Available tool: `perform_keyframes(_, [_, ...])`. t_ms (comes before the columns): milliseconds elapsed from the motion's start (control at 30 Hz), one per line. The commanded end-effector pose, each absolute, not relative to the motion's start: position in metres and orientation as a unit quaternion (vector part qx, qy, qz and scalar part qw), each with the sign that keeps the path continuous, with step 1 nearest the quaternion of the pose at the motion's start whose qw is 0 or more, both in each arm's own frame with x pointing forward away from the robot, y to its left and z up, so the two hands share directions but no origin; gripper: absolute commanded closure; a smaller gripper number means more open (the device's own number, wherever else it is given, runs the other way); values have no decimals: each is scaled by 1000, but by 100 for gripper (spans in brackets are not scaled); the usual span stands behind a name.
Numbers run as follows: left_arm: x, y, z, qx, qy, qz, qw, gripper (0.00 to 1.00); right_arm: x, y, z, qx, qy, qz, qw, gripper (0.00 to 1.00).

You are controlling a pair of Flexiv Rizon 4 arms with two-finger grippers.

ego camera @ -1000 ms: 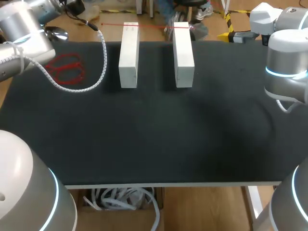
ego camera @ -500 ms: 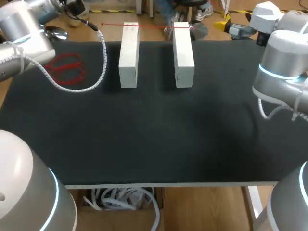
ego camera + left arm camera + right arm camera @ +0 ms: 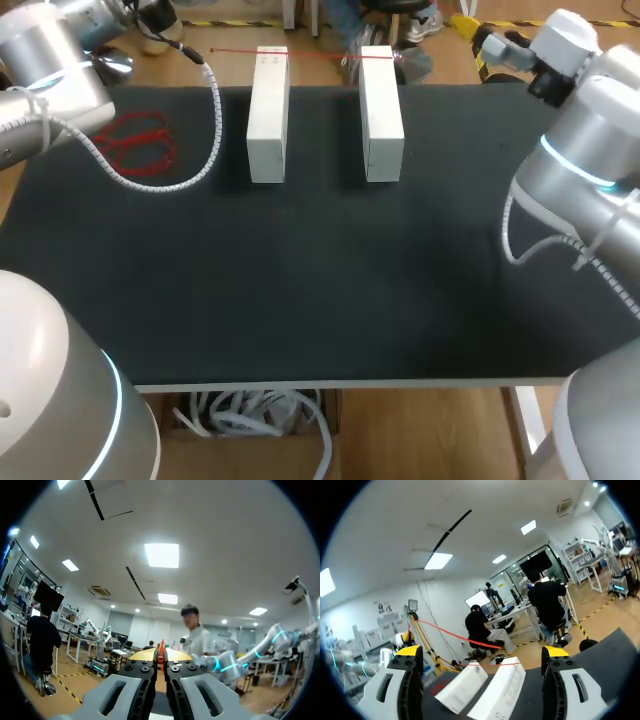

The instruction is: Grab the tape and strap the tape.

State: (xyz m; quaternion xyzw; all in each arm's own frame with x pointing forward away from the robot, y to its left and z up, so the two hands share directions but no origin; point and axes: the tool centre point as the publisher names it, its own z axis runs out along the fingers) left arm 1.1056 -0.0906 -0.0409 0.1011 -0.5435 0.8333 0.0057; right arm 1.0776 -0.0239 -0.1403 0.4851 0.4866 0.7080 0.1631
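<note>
A thin red tape (image 3: 300,52) stretches across the far ends of two white blocks (image 3: 267,115) (image 3: 381,110). In the left wrist view my left gripper (image 3: 161,658) is shut on a red strip of tape (image 3: 161,650) pinched between its yellow tips, held up off the table. My left arm (image 3: 45,60) comes in at the far left corner. My right arm (image 3: 585,130) stands at the far right corner. Its gripper (image 3: 482,652) is open with nothing between the fingers; the blocks (image 3: 485,690) and the tape (image 3: 470,641) lie ahead of it.
A loose coil of red tape lies on the black table (image 3: 320,280) at the far left, under a white coiled cable (image 3: 190,170) that hangs from my left arm.
My right arm has risen, and its gripper has shifted only a little sideways, still at the far right. The left arm, tape and blocks have not moved.
</note>
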Motion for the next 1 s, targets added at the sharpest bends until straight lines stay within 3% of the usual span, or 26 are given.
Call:
perform_keyframes(33, [1106,-91,-41,101,-543,833,5,100,1074,-26,-142,479,258,824,158,0])
perform_keyframes(167, [1106,-91,-41,101,-543,833,5,100,1079,-18,-134,410,404,786,227,0])
perform_keyframes(1000, [1106,-91,-41,101,-543,833,5,100,1069,-5,-131,393,341,829,205,0])
